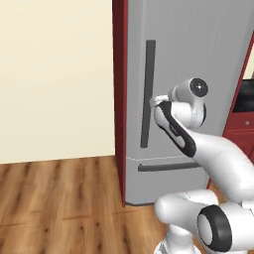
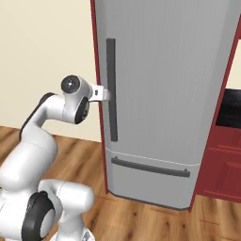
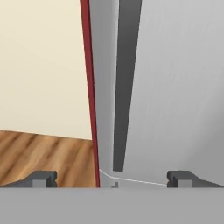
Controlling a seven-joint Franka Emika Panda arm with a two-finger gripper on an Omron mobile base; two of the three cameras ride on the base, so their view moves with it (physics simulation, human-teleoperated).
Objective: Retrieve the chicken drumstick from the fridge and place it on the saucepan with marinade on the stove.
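The tall grey fridge (image 1: 198, 49) (image 2: 164, 70) (image 3: 175, 87) stands with its door shut. My gripper (image 1: 155, 101) (image 2: 104, 94) (image 3: 113, 178) is open at the long dark vertical door handle (image 1: 148, 94) (image 2: 111, 89) (image 3: 126, 87), about halfway up it. In the hand view the handle runs between my two fingertips (image 3: 43, 178), which stand wide apart and do not touch it. The chicken drumstick is hidden behind the shut door. The saucepan and the stove are out of view.
A lower drawer with a horizontal handle (image 1: 168, 167) (image 2: 150, 167) sits below the door. The fridge has a dark red side panel (image 1: 119, 99) (image 2: 97, 70). A cream wall (image 1: 54, 74) lies to its left, a dark red cabinet (image 2: 223, 164) to its right, and wooden floor (image 1: 59, 208) below.
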